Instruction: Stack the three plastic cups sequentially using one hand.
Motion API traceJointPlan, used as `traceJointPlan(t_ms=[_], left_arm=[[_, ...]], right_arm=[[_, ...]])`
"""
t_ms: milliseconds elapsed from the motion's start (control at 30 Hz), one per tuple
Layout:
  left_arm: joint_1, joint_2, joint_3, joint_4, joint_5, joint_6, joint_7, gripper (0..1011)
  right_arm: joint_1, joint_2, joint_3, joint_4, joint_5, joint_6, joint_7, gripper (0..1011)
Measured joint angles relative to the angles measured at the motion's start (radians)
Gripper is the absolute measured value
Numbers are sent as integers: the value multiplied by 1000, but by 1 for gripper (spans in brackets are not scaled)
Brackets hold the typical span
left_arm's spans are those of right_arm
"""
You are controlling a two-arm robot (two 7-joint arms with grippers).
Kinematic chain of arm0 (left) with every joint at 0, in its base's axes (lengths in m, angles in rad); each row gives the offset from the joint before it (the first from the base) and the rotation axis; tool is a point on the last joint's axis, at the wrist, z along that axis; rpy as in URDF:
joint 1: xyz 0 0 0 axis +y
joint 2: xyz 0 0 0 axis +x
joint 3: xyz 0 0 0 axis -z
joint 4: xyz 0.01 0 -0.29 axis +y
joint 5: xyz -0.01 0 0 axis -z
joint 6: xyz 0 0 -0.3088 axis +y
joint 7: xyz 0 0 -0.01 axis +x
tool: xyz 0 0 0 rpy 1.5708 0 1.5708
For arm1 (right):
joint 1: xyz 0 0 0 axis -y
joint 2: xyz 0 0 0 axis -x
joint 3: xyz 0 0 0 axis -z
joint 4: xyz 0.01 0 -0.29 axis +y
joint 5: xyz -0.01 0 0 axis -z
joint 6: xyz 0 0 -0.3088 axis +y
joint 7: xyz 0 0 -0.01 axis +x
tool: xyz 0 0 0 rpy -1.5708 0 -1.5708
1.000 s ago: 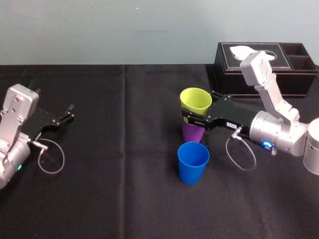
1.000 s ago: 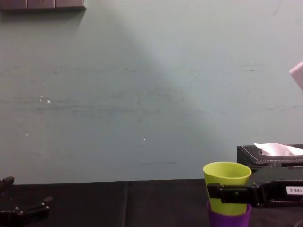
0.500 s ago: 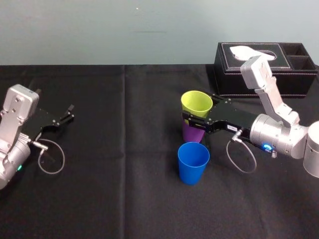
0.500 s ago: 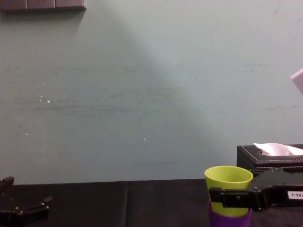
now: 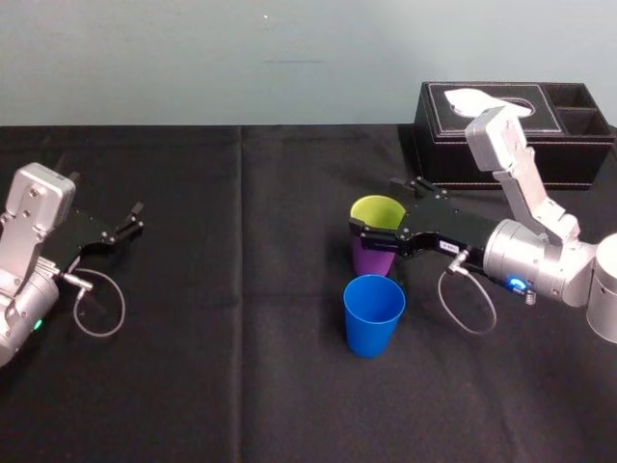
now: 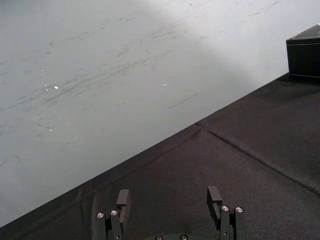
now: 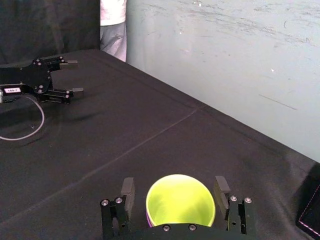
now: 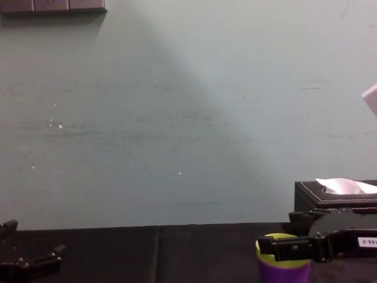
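The yellow-green cup (image 5: pixel 376 212) sits nested inside the purple cup (image 5: pixel 371 257) near the table's middle, only its rim showing above the purple one. My right gripper (image 5: pixel 378 206) is open around that rim, and in the right wrist view its fingers (image 7: pixel 127 192) stand off either side of the yellow-green cup (image 7: pixel 180 201) with small gaps. The blue cup (image 5: pixel 373 314) stands upright alone just in front of the pair. In the chest view the purple cup (image 8: pixel 283 272) shows at the lower right. My left gripper (image 5: pixel 131 220) rests open at the far left.
A black tissue box (image 5: pixel 511 135) with a white tissue stands at the back right, behind my right arm. Black cloth (image 5: pixel 241 289) covers the table, with wide free room between the two arms. A grey cable loops beside the left wrist (image 5: pixel 96 309).
The right gripper lowered the yellow-green cup into the purple cup and let it go, its fingers spreading apart. The cup has dropped deeper. The left arm has not moved.
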Motion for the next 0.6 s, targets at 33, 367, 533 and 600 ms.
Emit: traceJointPlan(t_ms=[33,367,533,600], left_arm=[[0,0,0,0,0,0,0,1011],[0,0,0,0,0,0,0,1011],[0,0,0,0,0,0,0,1011],[0,0,0,0,0,0,0,1011]], right_arm=[[0,0,0,0,0,0,0,1002],[-14,10,16,-31,13,0,0,1003],[-73,55,51,-117,51,-9,17,1003],[-93,73,61,-142,60,-13,22,1003]])
